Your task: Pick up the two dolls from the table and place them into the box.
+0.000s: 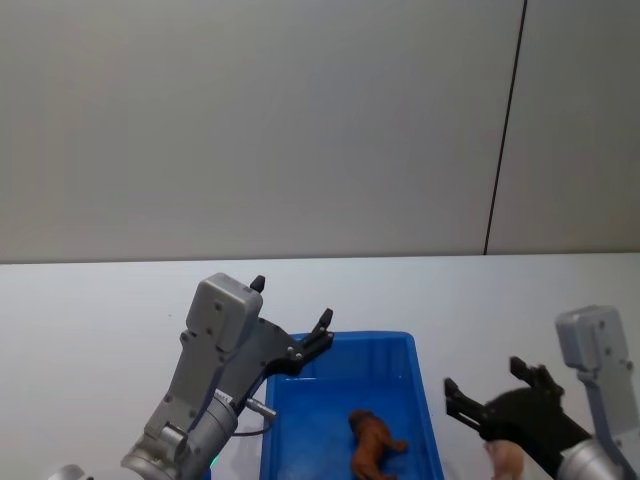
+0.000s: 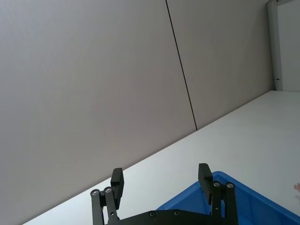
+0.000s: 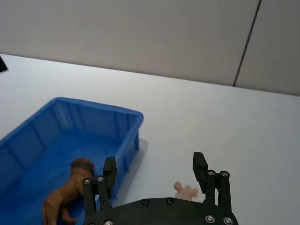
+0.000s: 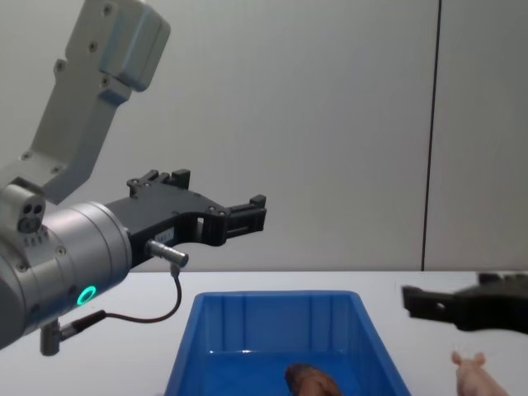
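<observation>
The blue box (image 1: 400,345) stands on the white table (image 1: 90,320) in front of me. A reddish-brown doll (image 1: 372,445) lies inside it, also seen as the brown doll (image 3: 65,193) in the right wrist view. The pale pink pig doll (image 1: 505,462) rests on the table just right of the box, under my right gripper (image 1: 484,378), which hovers open and empty above the pig (image 3: 186,191). My left gripper (image 1: 292,300) is raised over the box's left rear corner, open and holding nothing.
A grey panelled wall (image 1: 300,120) runs behind the table. Bare white tabletop extends behind the box and to both sides. The box rim (image 3: 96,105) stands well above the table surface beside the pig.
</observation>
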